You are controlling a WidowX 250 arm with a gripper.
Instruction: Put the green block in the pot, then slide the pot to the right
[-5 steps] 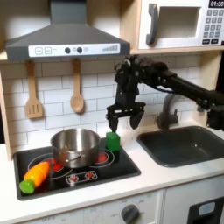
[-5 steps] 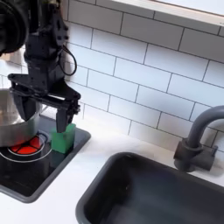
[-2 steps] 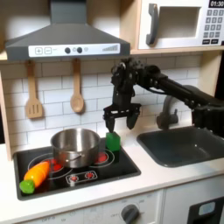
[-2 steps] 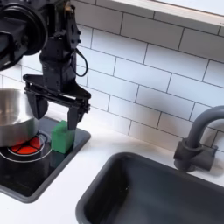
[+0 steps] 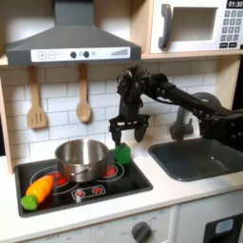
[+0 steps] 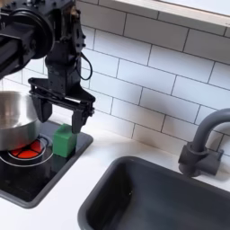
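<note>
From where I sit, the gripper (image 5: 126, 130) hangs with its two fingers spread apart and nothing between them, pointing down over the back corner of the toy stove (image 5: 95, 186). The green block (image 5: 122, 153) stands on the stove just beneath it, a little below the fingertips and not touching them as far as I can tell; in the second exterior view the gripper (image 6: 59, 105) sits almost straight above the green block (image 6: 63, 141), with the fingers to either side of where the block would come up between them. The pot (image 5: 81, 159) is beside the gripper, toward the first exterior view's left, resting on the stove, and I can see nothing green inside it; in the second exterior view the pot (image 6: 14, 122) lies at the left edge, close to the block but apart from it. An orange carrot (image 5: 39, 189) lies on the stove's near corner, well away from the gripper. I judge the task barely begun: the block is not yet grasped, so the pick, the drop into the pot and the slide of the pot all remain. The next move looks like a straight descent and a close on the block.
</note>
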